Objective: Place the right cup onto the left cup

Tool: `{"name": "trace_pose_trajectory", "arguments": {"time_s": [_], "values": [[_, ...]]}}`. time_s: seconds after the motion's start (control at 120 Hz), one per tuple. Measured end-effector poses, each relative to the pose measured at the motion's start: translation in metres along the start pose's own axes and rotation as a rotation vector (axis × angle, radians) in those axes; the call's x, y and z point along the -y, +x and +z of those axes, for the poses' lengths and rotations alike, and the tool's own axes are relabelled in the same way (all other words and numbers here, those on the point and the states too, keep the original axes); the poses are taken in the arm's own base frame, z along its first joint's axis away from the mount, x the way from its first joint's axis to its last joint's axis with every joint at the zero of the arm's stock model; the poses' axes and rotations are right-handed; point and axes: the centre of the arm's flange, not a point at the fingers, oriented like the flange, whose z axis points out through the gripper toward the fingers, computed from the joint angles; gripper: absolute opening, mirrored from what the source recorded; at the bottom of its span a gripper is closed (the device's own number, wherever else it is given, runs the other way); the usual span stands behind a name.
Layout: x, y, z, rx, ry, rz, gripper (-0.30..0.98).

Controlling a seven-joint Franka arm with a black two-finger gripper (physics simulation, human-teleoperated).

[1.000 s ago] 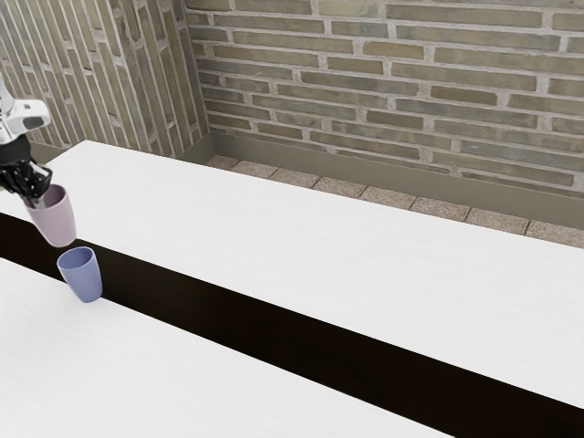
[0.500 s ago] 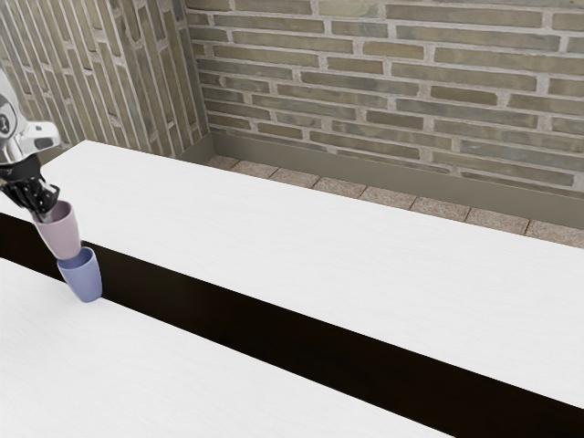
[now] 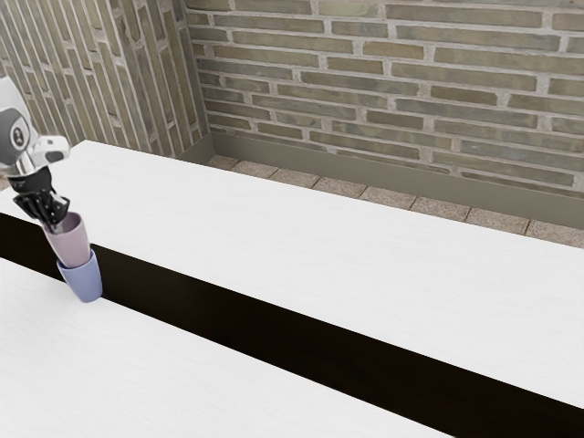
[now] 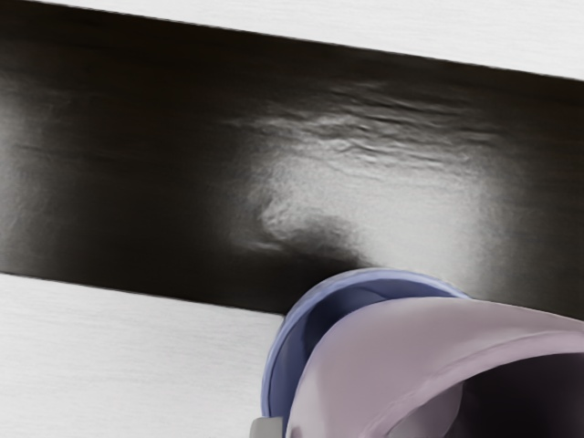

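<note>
My gripper (image 3: pixel 57 222) is at the rim of the pink cup (image 3: pixel 70 245) at the exterior view's left, shut on its wall. The pink cup is tilted a little, and its lower end overlaps the mouth of the blue cup (image 3: pixel 86 281), which stands on the table. In the wrist view the pink cup (image 4: pixel 365 351) covers much of the blue cup (image 4: pixel 285 356), whose rim curves around one side of it. How deep the pink cup sits inside is hidden.
The white table (image 3: pixel 319 224) has a dark band (image 3: pixel 274 317) running along its length, beside the blue cup. A brick wall (image 3: pixel 392 82) stands beyond the table.
My hand has come down and toward the exterior view's right with the pink cup, whose lower end now overlaps the blue cup's mouth. The blue cup has not visibly moved.
</note>
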Motion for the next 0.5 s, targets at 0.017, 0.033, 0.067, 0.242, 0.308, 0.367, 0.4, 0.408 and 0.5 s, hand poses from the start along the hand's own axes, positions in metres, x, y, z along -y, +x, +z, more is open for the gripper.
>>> {"name": "trace_pose_trajectory", "arguments": {"time_s": [0.017, 0.033, 0.067, 0.242, 0.308, 0.367, 0.4, 0.408, 0.5], "values": [[0.000, 0.000, 0.001, 0.001, -0.002, 0.000, -0.10], [0.000, 0.000, 0.003, 0.003, -0.004, 0.000, -0.10], [0.000, 0.001, 0.007, 0.006, -0.009, -0.001, -0.08], [-0.002, 0.001, 0.014, 0.005, -0.038, -0.004, 0.22], [-0.003, 0.000, 0.009, -0.004, -0.047, -0.005, 0.35], [-0.005, -0.003, -0.003, -0.023, -0.050, -0.003, 0.43], [-0.006, -0.007, -0.012, -0.035, -0.053, -0.002, 0.46], [-0.007, -0.008, -0.014, -0.039, -0.054, -0.001, 0.47], [-0.013, -0.021, -0.046, -0.079, -0.060, 0.006, 0.55]]}}
